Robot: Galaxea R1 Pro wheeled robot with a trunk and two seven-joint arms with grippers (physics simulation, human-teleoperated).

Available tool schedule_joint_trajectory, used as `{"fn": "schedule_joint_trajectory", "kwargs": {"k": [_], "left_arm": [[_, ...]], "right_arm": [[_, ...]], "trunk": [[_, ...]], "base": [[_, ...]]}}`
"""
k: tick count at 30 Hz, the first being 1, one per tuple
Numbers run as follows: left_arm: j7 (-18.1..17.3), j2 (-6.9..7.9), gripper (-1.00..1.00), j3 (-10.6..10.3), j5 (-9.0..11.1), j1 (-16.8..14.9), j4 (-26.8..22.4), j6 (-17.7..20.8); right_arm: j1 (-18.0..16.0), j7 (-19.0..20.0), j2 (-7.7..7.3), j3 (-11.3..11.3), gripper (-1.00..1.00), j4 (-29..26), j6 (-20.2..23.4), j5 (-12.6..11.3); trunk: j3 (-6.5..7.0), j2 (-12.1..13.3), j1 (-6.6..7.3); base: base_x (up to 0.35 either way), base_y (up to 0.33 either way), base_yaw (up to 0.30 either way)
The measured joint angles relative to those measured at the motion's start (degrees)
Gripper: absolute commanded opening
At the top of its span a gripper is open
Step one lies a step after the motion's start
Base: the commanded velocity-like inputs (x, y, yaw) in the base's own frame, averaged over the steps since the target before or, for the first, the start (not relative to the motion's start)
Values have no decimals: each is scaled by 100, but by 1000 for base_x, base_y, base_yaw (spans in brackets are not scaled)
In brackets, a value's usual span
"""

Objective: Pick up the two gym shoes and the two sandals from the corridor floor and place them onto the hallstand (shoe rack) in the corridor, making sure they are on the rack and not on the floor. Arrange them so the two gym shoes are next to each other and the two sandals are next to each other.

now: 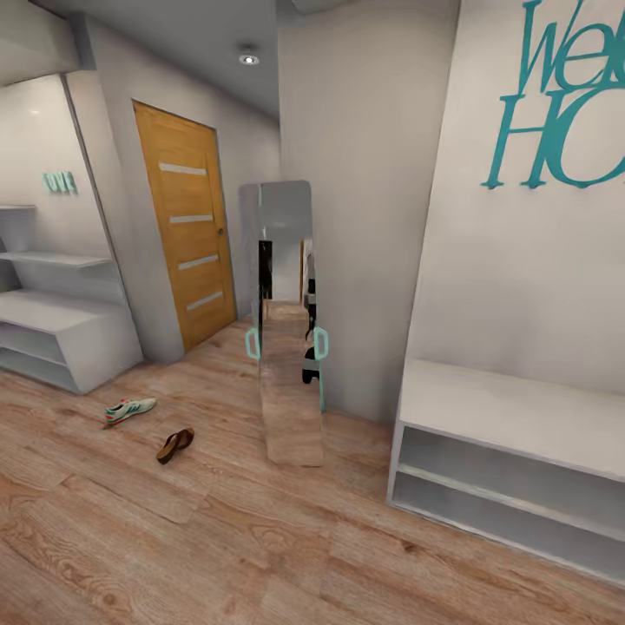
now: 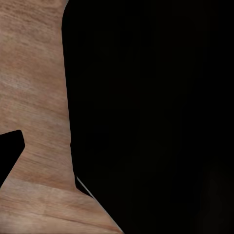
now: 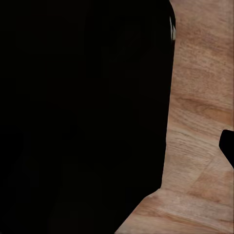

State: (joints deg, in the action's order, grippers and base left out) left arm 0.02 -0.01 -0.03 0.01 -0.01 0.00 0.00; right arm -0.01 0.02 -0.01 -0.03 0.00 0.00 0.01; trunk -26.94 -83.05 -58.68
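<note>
Gym shoe (image 1: 129, 409) and sandal (image 1: 175, 445) lie on floor (image 1: 260, 538).

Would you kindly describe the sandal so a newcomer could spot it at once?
Start at the orange wooden door and look down to the wood floor before it. Two shoes lie there: the sandal is the flat brown one, nearer the camera than the white sneaker.

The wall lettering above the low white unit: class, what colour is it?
Teal, clearest in the head view: the wall lettering above the low white unit.
</note>
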Motion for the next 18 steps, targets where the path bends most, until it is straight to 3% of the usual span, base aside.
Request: {"fn": "schedule_joint_trajectory", "kwargs": {"k": [4,18], "left_arm": [[-29,96,100,13,22,89,25,-16],[-29,98,100,13,22,89,25,-16]], "right_arm": [[-98,-11,63,47,100,-64,4,9],[-121,-11,63,47,100,-64,4,8]], "trunk": [[1,-3,-5],[1,-3,-5]], "base": [[0,0,0],[0,0,0]]}}
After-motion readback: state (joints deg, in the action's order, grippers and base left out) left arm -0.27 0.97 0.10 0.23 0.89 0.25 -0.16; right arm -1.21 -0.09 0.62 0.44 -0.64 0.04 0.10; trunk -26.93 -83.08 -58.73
